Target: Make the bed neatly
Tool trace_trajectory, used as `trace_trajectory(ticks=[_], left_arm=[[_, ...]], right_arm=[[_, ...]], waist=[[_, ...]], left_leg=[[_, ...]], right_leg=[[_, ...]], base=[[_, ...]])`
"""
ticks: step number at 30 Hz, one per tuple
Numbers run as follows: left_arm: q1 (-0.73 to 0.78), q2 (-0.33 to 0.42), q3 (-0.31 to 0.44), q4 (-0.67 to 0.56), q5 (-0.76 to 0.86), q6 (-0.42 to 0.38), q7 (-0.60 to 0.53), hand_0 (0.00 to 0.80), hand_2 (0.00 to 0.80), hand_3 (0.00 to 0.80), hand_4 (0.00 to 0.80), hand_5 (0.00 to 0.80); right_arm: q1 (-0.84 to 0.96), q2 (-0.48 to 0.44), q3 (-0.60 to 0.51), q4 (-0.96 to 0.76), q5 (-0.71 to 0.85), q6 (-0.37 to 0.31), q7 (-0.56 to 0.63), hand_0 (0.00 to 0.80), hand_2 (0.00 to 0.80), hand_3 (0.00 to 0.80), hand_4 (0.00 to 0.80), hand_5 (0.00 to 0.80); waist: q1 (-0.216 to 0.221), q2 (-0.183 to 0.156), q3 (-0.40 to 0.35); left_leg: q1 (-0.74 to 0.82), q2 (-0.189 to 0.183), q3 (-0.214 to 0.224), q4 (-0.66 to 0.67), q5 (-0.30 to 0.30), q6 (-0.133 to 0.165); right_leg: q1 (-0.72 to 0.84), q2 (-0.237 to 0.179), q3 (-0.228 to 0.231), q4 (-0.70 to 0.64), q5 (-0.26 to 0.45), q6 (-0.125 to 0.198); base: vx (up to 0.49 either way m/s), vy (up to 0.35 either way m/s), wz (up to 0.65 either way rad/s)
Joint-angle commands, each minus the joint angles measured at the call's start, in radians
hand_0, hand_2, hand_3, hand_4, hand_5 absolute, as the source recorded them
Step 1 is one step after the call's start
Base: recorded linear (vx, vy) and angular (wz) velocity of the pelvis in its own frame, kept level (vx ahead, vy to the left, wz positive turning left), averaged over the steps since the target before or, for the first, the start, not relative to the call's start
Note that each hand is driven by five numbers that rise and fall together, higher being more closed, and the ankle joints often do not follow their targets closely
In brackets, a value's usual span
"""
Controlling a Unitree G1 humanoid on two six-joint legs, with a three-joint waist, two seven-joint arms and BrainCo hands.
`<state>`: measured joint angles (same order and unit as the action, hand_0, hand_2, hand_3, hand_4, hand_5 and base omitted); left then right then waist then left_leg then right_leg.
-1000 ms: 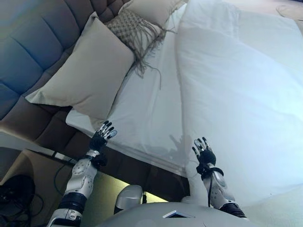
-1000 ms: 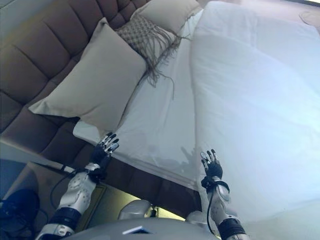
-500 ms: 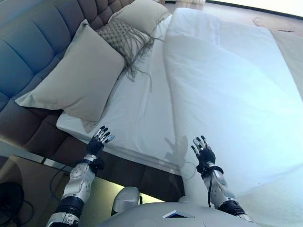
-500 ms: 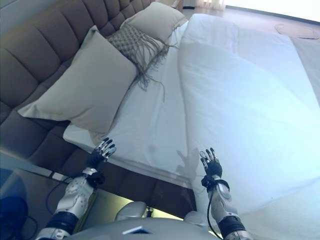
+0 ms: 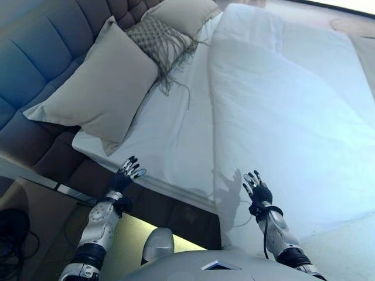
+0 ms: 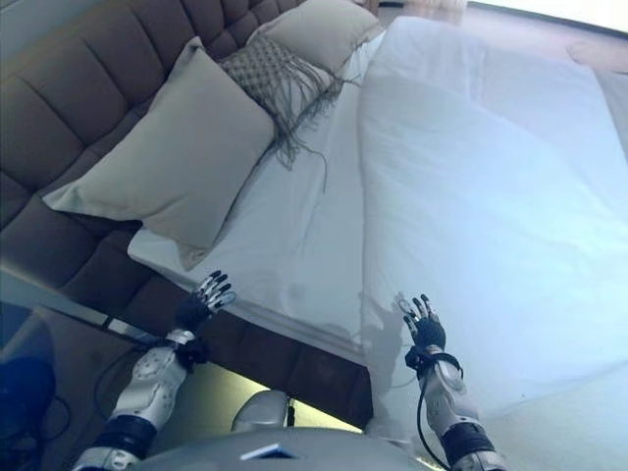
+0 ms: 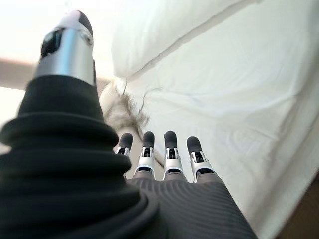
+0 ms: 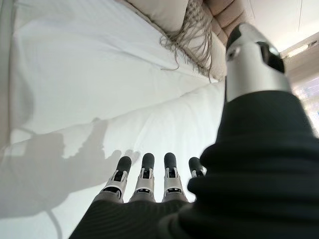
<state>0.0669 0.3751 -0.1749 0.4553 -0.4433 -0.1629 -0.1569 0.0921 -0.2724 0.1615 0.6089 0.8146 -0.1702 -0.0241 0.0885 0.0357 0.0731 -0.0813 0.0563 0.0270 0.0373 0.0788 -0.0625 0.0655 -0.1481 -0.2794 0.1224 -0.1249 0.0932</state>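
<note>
The bed has a white sheet (image 5: pixel 170 134) and a white duvet (image 5: pixel 281 111) spread over its right part, its folded edge running down the middle. A large beige pillow (image 5: pixel 94 88) leans on the headboard, with a fringed patterned cushion (image 5: pixel 155 38) and a second beige pillow (image 5: pixel 184 12) beyond it. My left hand (image 5: pixel 125 175) is open, held by the near edge of the mattress below the large pillow. My right hand (image 5: pixel 258 190) is open above the near edge of the duvet. Both hands are empty; their wrist views show straight fingers (image 7: pixel 167 154) (image 8: pixel 144 177).
A padded dark headboard (image 5: pixel 41 52) runs along the left. The dark bed frame (image 5: pixel 170 208) shows under the mattress edge. A dark surface (image 5: pixel 29 228) lies at the lower left beside the bed.
The camera has shifted, so the whole picture has moved. Both hands stay open and empty at the near bed edge; the right hand sits slightly lower.
</note>
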Motion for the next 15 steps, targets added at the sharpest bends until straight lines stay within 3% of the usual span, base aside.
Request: trace_trajectory(ticks=[1, 8, 15], left_arm=[[-0.095, 0.041, -0.017, -0.015, 0.033, -0.056, 0.033, 0.0, 0.0, 0.0, 0.0, 0.0], [-0.095, 0.048, -0.01, -0.001, -0.004, -0.043, 0.078, 0.0, 0.0, 0.0, 0.0, 0.0], [-0.063, 0.033, 0.028, 0.039, -0.044, -0.056, 0.094, 0.0, 0.0, 0.0, 0.0, 0.0]], right_arm=[[-0.057, 0.009, -0.043, 0.015, -0.012, -0.04, -0.037, 0.0, 0.0, 0.0, 0.0, 0.0], [-0.044, 0.06, -0.11, 0.17, -0.034, -0.061, -0.034, 0.0, 0.0, 0.0, 0.0, 0.0], [-0.019, 0.048, -0.123, 0.157, -0.033, -0.052, -0.003, 0.0, 0.0, 0.0, 0.0, 0.0]], waist=[[-0.012, -0.011, -0.005], [-0.019, -0.003, -0.014], [-0.018, -0.014, -0.007]], left_leg=[[0.005, -0.018, 0.006, 0.119, -0.12, 0.054], [0.043, -0.027, 0.047, 0.087, -0.14, 0.073], [0.03, 0.013, 0.05, 0.038, -0.097, 0.04]], right_leg=[[-0.029, -0.075, 0.042, 0.056, 0.095, 0.025], [-0.04, -0.107, 0.05, 0.042, 0.124, 0.046], [-0.041, -0.068, 0.038, -0.008, 0.098, 0.048]], base=[[0.039, 0.15, -0.04], [-0.023, 0.076, -0.2], [-0.108, -0.074, -0.03]])
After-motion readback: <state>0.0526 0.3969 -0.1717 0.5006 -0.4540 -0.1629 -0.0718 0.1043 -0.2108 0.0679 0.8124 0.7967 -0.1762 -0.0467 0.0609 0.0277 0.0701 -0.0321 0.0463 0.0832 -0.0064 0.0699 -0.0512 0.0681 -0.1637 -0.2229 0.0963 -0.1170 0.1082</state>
